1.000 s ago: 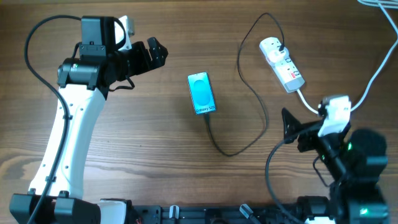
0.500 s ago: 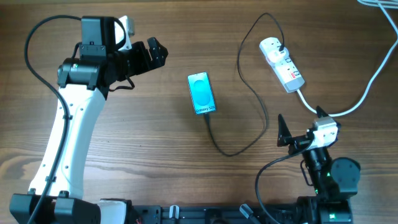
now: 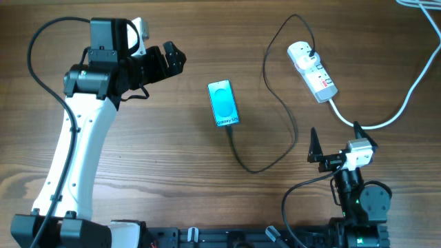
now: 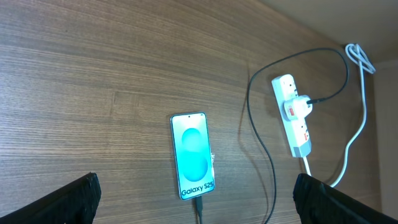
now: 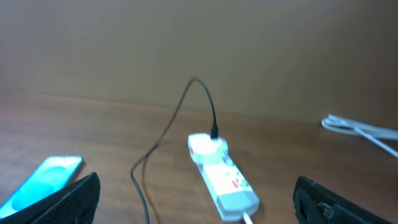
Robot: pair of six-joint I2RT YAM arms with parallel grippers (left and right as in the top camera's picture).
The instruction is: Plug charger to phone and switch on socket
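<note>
The phone [image 3: 223, 103] lies mid-table with its teal screen up; it also shows in the left wrist view [image 4: 191, 155] and at the right wrist view's left edge [image 5: 43, 180]. The black charger cable [image 3: 279, 103] runs from the phone's near short edge, where its plug [image 4: 199, 205] sits in the phone, round to the white socket strip [image 3: 313, 71], also seen in both wrist views [image 4: 292, 118] [image 5: 222, 177]. My left gripper [image 3: 171, 58] is open and empty, left of the phone. My right gripper [image 3: 337, 141] is open and empty, near the front, below the socket.
The socket's thick white cord [image 3: 406, 96] runs from the strip's near end up to the far right corner, passing just above my right gripper. Bare wooden table [image 3: 165, 158] lies between the two arms.
My right arm has drawn back toward the front edge and turned, its gripper now lower and pointing up-table. The left arm, phone, cable and socket have not moved.
</note>
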